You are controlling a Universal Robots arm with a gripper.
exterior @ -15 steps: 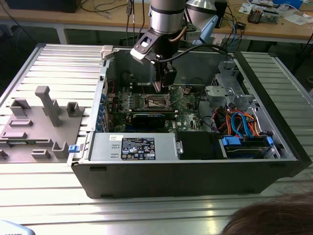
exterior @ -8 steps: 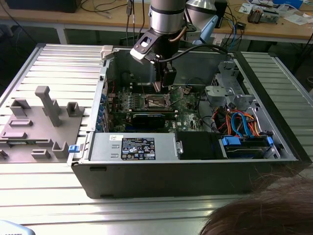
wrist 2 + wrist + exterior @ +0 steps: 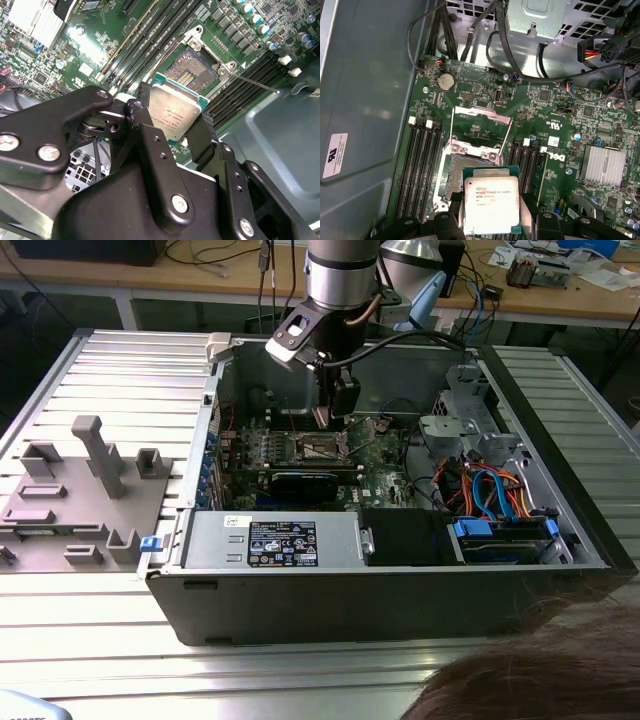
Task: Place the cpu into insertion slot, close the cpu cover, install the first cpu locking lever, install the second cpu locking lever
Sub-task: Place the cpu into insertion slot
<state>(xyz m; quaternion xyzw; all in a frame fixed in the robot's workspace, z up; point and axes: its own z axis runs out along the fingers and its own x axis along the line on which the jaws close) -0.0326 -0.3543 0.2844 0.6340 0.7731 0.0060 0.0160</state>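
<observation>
**Visitor:** Where is the cpu at this moment?

**Me:** In my gripper (image 3: 174,116). I have closed it on two opposite edges of the cpu (image 3: 491,202). That way the silver top faces up and nothing touches the underside. The cpu hangs just above the insertion slot (image 3: 462,175) and is not yet seated. In the first wrist view it covers part of the slot.

**Visitor:** Is the slot free to take it?

**Me:** Yes. The cpu cover (image 3: 480,122) is swung up and back on its hinge, so the contacts lie bare. A thin lever (image 3: 255,82) sticks out to one side over the memory slots (image 3: 250,75). I judge it is unlatched, which would be why the cover can stand open.

**Visitor:** Why do you hold the cpu so level?

**Me:** It has to go down flat and square to the slot's rim. A tilted corner could catch.

**Visitor:** And the computer itself?

**Me:** The case (image 3: 300,595) lies on its side on the table (image 3: 120,380) with the panel off. The green board (image 3: 555,115) therefore faces up, and I reach down into it from above.
</observation>
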